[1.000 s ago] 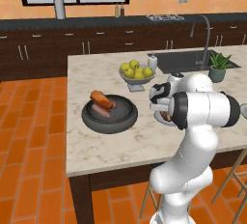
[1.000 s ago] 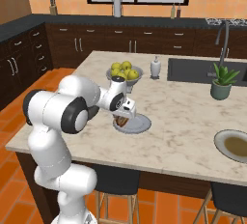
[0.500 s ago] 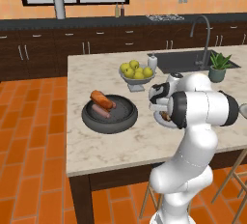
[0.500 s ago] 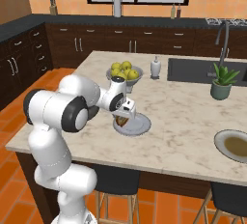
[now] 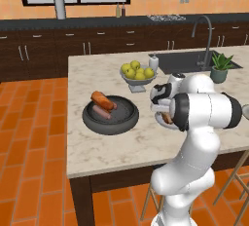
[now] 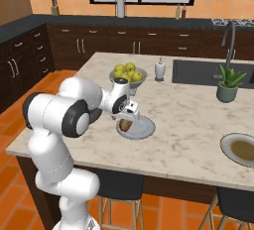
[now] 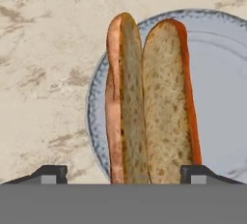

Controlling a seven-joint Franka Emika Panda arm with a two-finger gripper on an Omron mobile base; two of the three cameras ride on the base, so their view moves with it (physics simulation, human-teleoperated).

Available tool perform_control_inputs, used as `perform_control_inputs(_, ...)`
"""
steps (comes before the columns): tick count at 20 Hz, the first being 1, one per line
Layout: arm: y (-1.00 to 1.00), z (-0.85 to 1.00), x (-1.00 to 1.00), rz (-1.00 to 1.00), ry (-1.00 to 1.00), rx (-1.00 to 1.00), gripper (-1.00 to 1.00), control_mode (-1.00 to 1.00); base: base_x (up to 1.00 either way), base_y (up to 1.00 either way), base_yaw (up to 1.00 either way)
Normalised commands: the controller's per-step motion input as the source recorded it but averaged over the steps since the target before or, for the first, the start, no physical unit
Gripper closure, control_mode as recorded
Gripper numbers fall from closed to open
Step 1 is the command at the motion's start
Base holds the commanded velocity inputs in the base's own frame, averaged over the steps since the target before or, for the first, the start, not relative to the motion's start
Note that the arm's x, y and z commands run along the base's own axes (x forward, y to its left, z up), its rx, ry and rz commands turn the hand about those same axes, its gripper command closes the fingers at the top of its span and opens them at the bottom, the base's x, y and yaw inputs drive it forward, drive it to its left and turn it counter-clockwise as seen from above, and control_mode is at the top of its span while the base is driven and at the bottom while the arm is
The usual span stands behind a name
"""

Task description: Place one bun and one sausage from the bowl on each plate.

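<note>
So the gripper [image 7: 123,172] is spread wide open right over the bun [image 7: 147,102], not holding it. Bun's lying on the plate [image 7: 219,78], near its edge. Another bun [image 5: 103,100] and a sausage [image 5: 101,112] sit in the bowl [image 5: 111,119].

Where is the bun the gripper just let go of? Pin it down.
In the hand view the bun lies on the pale plate, at its left edge, between the open gripper fingertips.

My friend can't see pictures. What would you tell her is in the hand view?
A split orange-brown bun lies on a pale grey plate, its left half jutting past the rim. The plate sits on a beige marbled counter. The open gripper straddles the bun, one dark fingertip on each side.
</note>
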Motion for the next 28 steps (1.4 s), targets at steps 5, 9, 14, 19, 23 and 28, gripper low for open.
perform_control_inputs(5,0.62,0.98,-0.46,0.08,-0.04,0.00,-1.00,-1.00,0.00,0.00,0.00)
perform_control_inputs(9,0.92,0.99,-0.03,0.14,0.00,0.01,-1.00,-1.00,0.00,0.00,0.00)
perform_control_inputs(14,0.97,0.56,-0.03,0.15,0.00,0.00,-1.00,-1.00,0.00,0.00,0.00)
perform_control_inputs(19,0.88,0.32,0.01,0.17,0.00,0.00,-1.00,-1.00,0.00,0.00,0.00)
perform_control_inputs(23,0.52,0.12,0.00,0.12,0.00,0.00,-1.00,-1.00,0.00,0.00,0.00)
perform_control_inputs(28,0.29,0.01,0.00,0.11,0.00,0.00,-1.00,-1.00,0.00,0.00,0.00)
